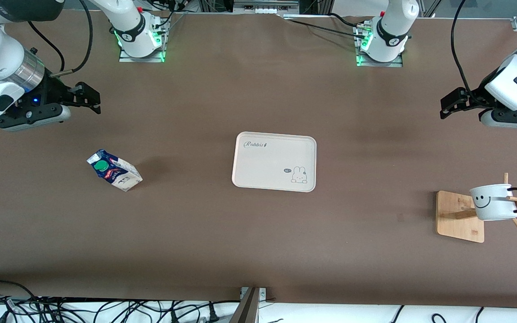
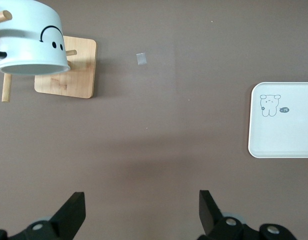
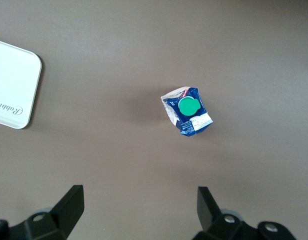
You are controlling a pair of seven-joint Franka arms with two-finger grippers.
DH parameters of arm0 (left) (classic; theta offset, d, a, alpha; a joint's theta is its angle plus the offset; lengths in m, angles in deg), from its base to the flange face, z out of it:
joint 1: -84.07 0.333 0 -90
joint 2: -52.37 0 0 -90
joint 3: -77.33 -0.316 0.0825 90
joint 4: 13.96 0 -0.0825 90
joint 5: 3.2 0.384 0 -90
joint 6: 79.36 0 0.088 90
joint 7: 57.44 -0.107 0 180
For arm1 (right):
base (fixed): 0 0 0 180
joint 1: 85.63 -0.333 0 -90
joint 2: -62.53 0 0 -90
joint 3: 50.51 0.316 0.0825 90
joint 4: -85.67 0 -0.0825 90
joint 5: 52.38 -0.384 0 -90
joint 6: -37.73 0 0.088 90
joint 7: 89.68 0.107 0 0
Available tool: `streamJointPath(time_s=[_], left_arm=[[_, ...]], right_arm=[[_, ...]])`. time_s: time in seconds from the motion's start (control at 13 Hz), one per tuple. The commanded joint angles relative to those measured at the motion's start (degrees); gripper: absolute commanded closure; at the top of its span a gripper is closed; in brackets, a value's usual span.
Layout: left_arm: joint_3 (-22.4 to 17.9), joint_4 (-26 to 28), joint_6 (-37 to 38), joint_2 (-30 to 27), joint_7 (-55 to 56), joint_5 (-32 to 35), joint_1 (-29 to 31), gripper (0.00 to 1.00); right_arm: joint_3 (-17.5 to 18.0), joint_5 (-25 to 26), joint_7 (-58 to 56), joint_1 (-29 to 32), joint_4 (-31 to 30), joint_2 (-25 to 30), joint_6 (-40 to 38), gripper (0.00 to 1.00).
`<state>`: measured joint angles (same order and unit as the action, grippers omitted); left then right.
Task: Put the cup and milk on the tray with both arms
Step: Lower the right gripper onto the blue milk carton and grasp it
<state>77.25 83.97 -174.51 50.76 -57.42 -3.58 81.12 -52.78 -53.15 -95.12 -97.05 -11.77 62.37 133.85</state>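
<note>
overhead, left tool (image 1: 448, 106) and right tool (image 1: 91, 97), wide open, empty

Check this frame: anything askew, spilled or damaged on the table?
Nothing spilled or broken. The cup hangs by its handle on a wooden rack, not on the table. The milk stands capped, turned at an angle to the empty tray.

A wooden rack (image 1: 460, 216), flat base with slanting pegs, stands at the right of the front frame on the brown desk (image 1: 258, 233). Black cables (image 1: 106, 309) tangle along the bottom edge.
</note>
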Motion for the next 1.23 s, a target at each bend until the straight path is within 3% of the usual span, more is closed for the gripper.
streamJointPath(time_s=[0.0, 0.31, 0.46, 0.62, 0.85, 1.15], left_arm=[[0.1, -1.9, 0.8, 1.0, 0.6, 1.1, -0.3, 0.0], [0.1, -1.9, 0.8, 1.0, 0.6, 1.1, -0.3, 0.0], [0.1, -1.9, 0.8, 1.0, 0.6, 1.1, -0.3, 0.0], [0.1, -1.9, 0.8, 1.0, 0.7, 1.1, -0.3, 0.0], [0.1, -1.9, 0.9, 1.0, 0.7, 1.1, -0.3, 0.0], [0.8, -1.9, 0.9, 1.0, 0.7, 1.1, -0.3, 0.0]], right_arm=[[1.0, 0.7, -0.4, 1.1, 0.3, 0.3, -0.2, 0.0], [0.8, 0.8, -1.8, 1.6, 0.4, -0.9, -0.1, 0.0], [-1.1, 0.8, -5.7, 1.7, -1.2, -3.6, 0.6, 0.0], [-3.4, 0.8, -12.9, 1.7, -6.5, -5.3, 8.3, 0.0], [-4.3, 0.8, -14.8, 1.7, -13.8, -7.3, 19.9, 0.0], [-4.3, 0.7, -17.2, 1.7, -14.1, -11.7, 25.2, 0.0]])
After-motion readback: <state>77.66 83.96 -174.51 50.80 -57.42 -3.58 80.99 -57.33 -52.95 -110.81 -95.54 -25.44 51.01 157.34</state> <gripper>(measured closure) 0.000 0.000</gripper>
